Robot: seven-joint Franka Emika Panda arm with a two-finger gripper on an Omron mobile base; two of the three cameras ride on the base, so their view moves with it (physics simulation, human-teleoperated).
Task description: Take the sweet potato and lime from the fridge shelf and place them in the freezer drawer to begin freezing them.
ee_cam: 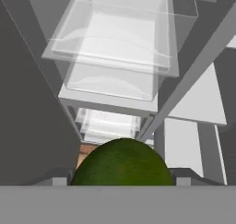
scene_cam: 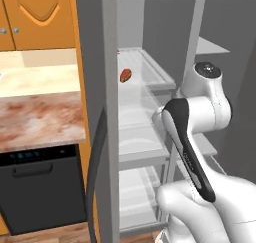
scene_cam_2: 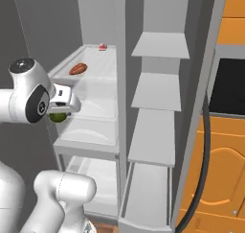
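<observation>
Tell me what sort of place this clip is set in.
A rendered home kitchen, viewed into an open fridge: clear glassy shelves, one holding a sweet potato, a marbled countertop over a black appliance, and orange wooden cabinets. A lime sits between the fingers.

A dark green lime (ee_cam: 122, 163), finely mottled, sat between the dark grey fingers (ee_cam: 51, 178). Beyond them the clear bins (ee_cam: 115, 38) showed glassy white over pale grey shelves (scene_cam_2: 153, 136). The sweet potato (scene_cam_2: 78, 68) was reddish-orange on its clear, pale-rimmed fridge shelf (scene_cam_2: 103, 64). The counter (scene_cam: 40, 114) was marbled cream and rusty brown, beside orange cabinets (scene_cam: 37, 14).
</observation>
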